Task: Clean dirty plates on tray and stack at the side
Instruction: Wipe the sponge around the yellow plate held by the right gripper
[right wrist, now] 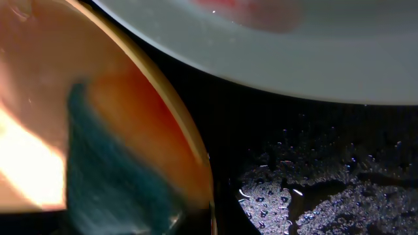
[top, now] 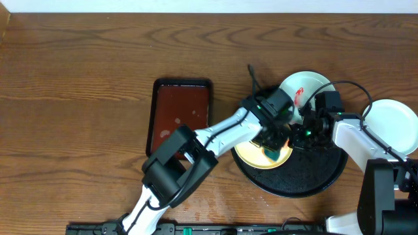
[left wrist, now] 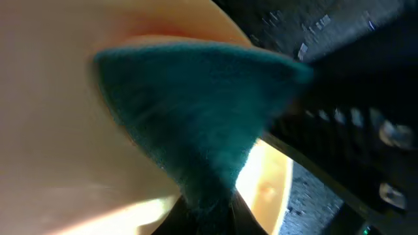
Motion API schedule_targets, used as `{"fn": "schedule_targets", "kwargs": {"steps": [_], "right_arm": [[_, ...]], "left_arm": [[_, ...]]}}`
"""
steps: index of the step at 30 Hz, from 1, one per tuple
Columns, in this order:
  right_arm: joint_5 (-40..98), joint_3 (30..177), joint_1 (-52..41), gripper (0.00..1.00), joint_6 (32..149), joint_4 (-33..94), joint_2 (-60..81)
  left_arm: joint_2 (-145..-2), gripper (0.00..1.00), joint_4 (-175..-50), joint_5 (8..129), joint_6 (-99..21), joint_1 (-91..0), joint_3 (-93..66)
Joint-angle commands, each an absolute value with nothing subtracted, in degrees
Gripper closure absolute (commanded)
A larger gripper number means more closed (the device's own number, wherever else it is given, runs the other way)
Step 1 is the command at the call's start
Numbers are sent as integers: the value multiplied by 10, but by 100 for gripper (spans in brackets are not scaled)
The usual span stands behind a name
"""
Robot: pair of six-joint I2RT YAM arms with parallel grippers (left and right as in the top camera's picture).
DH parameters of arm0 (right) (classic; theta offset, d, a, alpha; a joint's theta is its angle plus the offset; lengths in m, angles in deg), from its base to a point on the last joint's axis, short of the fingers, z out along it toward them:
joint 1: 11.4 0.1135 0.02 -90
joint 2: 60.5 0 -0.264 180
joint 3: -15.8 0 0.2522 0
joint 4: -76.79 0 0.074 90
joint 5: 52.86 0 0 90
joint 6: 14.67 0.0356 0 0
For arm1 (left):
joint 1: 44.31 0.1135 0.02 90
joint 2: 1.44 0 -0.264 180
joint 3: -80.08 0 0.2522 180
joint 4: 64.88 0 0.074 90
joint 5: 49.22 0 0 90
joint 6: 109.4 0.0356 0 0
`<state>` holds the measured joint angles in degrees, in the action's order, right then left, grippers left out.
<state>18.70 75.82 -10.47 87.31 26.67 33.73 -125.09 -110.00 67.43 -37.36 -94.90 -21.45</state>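
Note:
A pale yellow plate (top: pixel 248 153) lies on the left part of the glossy black tray (top: pixel 326 179). My left gripper (top: pixel 275 151) is shut on a teal sponge (left wrist: pixel 196 111) and presses it onto the yellow plate (left wrist: pixel 52 130), where a faint red tint shows above the sponge. My right gripper (top: pixel 297 137) is shut at the yellow plate's right rim (right wrist: pixel 202 163), which runs down between its jaws. A mint-white plate (top: pixel 304 88) with a red smear sits at the back of the tray. Another mint-white plate (top: pixel 392 124) rests on the table to the right of the tray.
A rectangular reddish-brown tray (top: pixel 181 114) lies left of the black tray. The black tray's floor (right wrist: pixel 313 183) is wet with droplets. Both arms cross over the tray's middle, close together.

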Motion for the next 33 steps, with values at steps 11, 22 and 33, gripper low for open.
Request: {"fn": "schedule_targets", "kwargs": {"steps": [11,22,33], "right_arm": [[251,755,-109,99,875,267,348],[251,755,-109,99,875,266,348],[251,755,-109,99,875,266,348]], "left_arm": [[-1264,92,-1253,292,-380,-863,-228],[-1264,93,-1199,238,-354,-872,-228],[-1264,92,-1096,318,-158,-899,-228]]}}
